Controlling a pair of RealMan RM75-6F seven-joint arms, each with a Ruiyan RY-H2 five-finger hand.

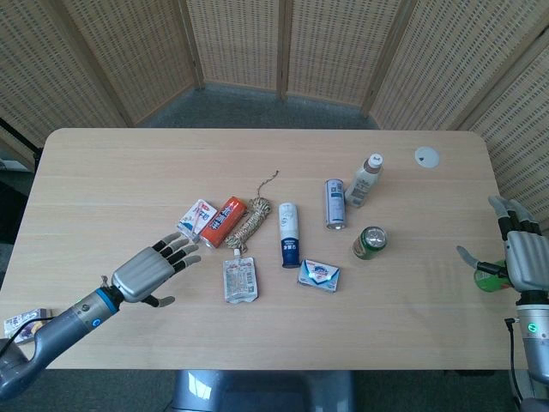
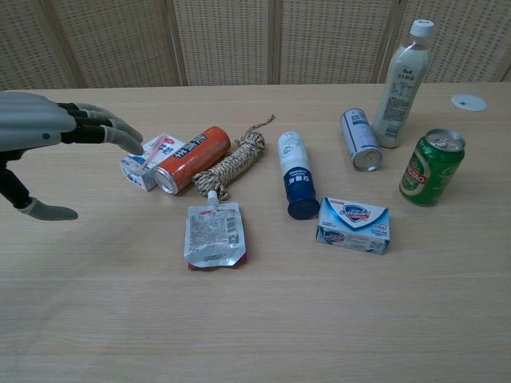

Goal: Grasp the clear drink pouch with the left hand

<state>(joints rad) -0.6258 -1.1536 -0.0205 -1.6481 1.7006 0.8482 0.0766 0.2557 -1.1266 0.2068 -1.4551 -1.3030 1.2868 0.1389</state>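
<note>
The clear drink pouch (image 1: 239,280) (image 2: 213,234) lies flat near the table's middle, its white spout pointing toward the rope. My left hand (image 1: 153,270) (image 2: 49,132) hovers open just left of the pouch, fingers spread and pointing toward it, holding nothing. At the table's right edge my right hand (image 1: 515,262) stays open beside a green bottle (image 1: 489,279); it does not show in the chest view.
Beside the pouch lie a coiled rope (image 1: 250,221), an orange can (image 1: 223,221), a small carton (image 1: 196,219), a blue-capped tube (image 1: 289,234) and a soap box (image 1: 319,275). Farther right are a silver can (image 1: 334,203), a green can (image 1: 370,242) and a milk bottle (image 1: 364,179).
</note>
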